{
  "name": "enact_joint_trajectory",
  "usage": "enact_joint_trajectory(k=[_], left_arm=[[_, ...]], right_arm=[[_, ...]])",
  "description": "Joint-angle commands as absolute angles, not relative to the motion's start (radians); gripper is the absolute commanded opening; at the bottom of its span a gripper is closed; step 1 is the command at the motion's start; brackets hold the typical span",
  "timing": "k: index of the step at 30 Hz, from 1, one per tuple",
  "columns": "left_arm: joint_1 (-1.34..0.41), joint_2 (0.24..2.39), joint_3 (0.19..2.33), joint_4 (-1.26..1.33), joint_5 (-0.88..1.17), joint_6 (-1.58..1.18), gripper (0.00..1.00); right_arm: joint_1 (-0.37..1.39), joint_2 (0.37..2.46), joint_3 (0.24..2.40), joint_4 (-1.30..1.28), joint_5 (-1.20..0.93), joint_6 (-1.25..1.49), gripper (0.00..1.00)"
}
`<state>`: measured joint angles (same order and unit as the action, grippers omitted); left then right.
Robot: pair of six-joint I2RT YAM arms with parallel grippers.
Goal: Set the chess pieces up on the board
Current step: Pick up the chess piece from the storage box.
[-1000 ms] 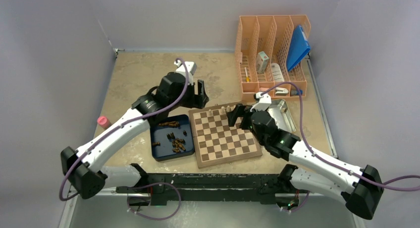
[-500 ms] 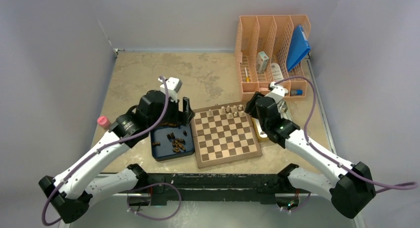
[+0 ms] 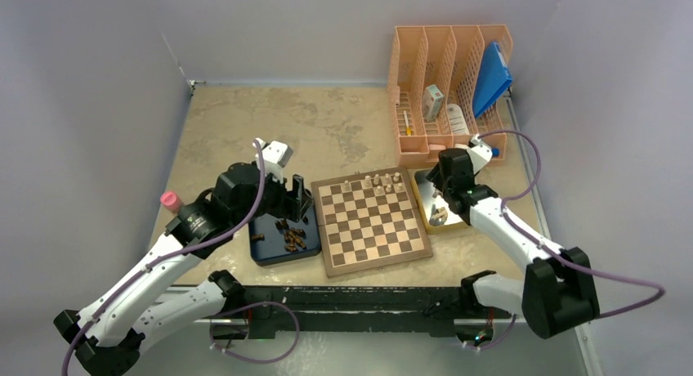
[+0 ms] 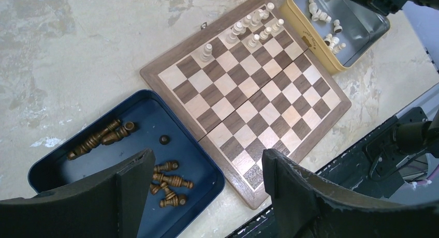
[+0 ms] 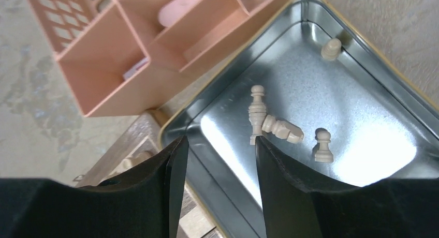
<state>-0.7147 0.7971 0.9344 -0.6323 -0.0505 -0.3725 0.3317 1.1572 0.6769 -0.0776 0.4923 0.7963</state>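
Right gripper (image 5: 220,145) hangs half open over the yellow tray (image 5: 362,124), maybe touching a pale piece (image 5: 255,111). Left gripper (image 4: 207,158) gapes wide above the blue tray (image 4: 150,119).

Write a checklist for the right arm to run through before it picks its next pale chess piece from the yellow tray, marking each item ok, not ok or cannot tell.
1. Right gripper open and empty: ok.
2. Pale pieces waiting in the yellow tray: ok, several, some lying down.
3. A piece inside the jaws: not ok, only bare tray floor shows there.
4. Free squares on the board: ok, the far rows hold only a few placed pieces.
5. Left gripper off the board: ok, open above the blue tray.
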Motion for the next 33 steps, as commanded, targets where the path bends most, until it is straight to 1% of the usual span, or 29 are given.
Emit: enact_joint_trajectory(k=[1, 6, 8, 11, 22, 27, 30, 33], left_arm=[[-0.718, 0.784, 0.937, -0.618, -0.029, -0.344, 0.76], [-0.718, 0.78, 0.934, -0.618, -0.031, -0.342, 0.76], [-0.718, 0.781, 0.933, -0.618, -0.031, -0.341, 0.76], [-0.718, 0.786, 0.933, -0.618, -0.032, -0.341, 0.76], [-0.718, 0.795, 0.934, -0.62, -0.043, -0.34, 0.76], [-0.718, 0.802, 0.934, -0.621, -0.044, -0.339, 0.76], [-0.718, 0.804, 0.935, -0.621, -0.044, -0.339, 0.76], [-0.718, 0.804, 0.933, -0.621, -0.045, -0.339, 0.76]], right_arm=[[0.288, 1.242, 0.688, -0.059, 0.435, 0.859, 0.52], [0.252, 1.319, 0.664, -0.013, 0.386, 0.89, 0.46], [0.247, 1.341, 0.664, -0.016, 0.394, 0.902, 0.42], [0.243, 1.362, 0.663, -0.023, 0.407, 0.912, 0.38], [0.242, 1.408, 0.645, -0.004, 0.397, 0.925, 0.34], [0.24, 1.427, 0.649, 0.026, 0.376, 0.921, 0.31], [0.24, 1.439, 0.65, 0.033, 0.371, 0.917, 0.26], [0.241, 1.448, 0.653, 0.035, 0.364, 0.911, 0.19]])
